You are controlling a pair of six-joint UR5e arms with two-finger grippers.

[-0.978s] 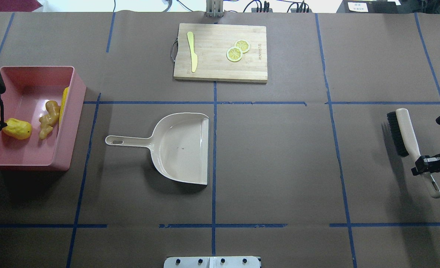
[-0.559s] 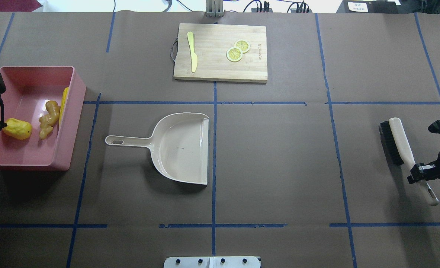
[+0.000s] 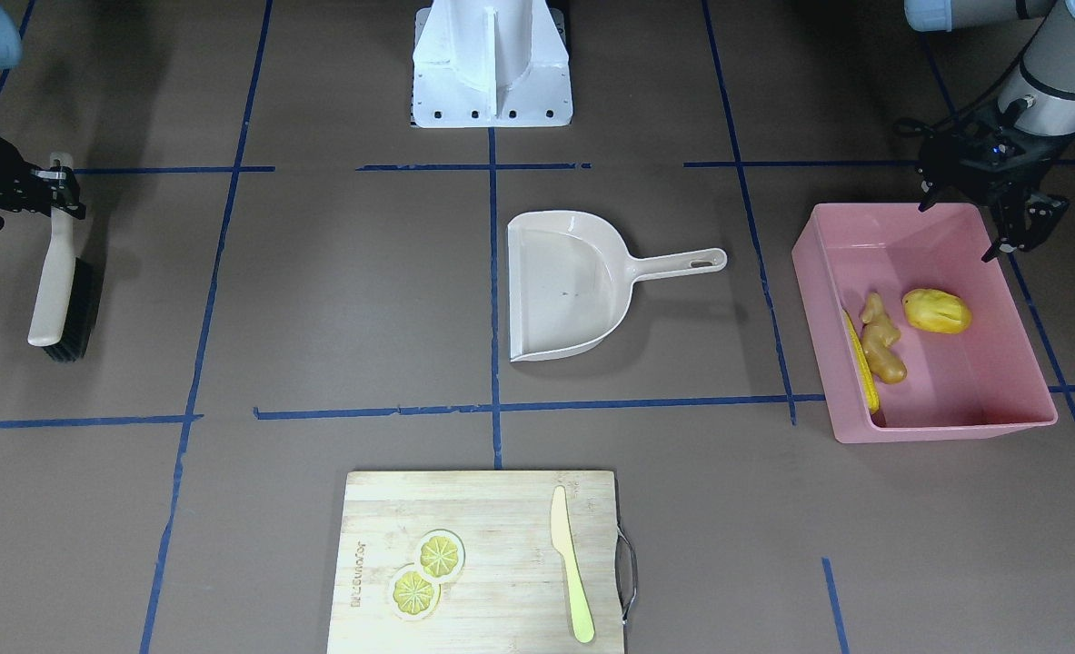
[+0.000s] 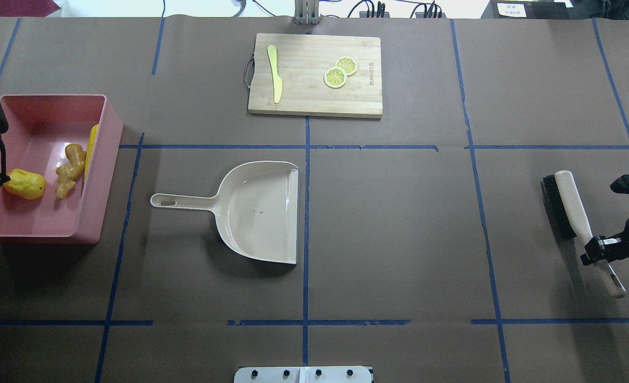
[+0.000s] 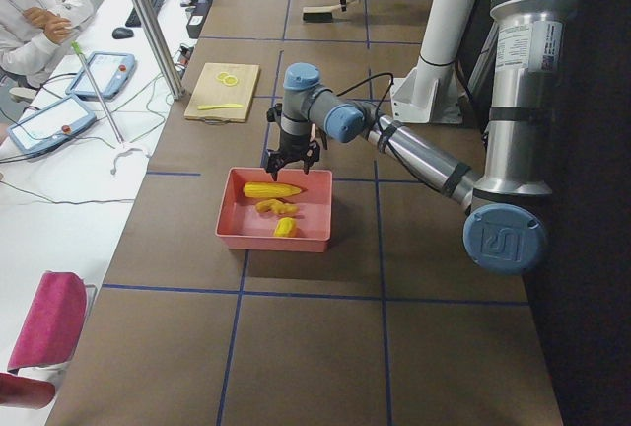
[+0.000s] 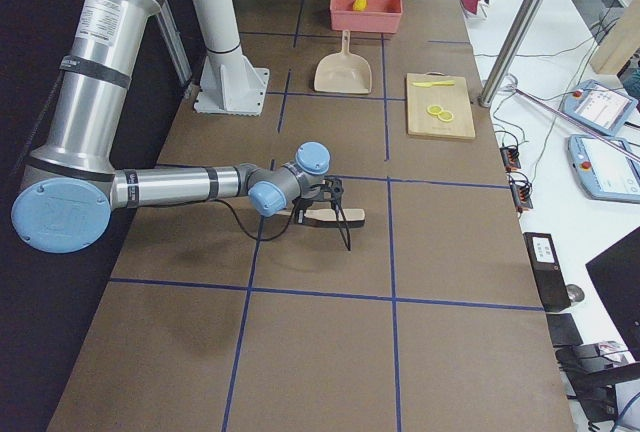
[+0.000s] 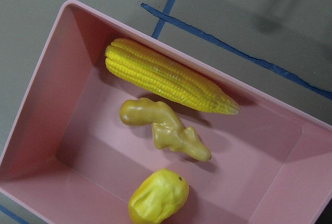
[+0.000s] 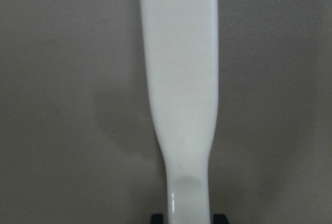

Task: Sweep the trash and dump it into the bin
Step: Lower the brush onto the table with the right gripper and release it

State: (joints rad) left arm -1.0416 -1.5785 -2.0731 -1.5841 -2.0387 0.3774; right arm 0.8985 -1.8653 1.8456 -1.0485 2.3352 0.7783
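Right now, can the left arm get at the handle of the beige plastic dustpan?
Probably yes. The left gripper hangs open and empty over the pink plastic tub; the dustpan's handle points towards the tub, nothing lying between.

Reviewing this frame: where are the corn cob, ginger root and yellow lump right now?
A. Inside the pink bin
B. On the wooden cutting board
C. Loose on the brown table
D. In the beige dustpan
A: the left wrist view shows the corn cob, ginger root and yellow lump all lying on the floor of the pink bin.
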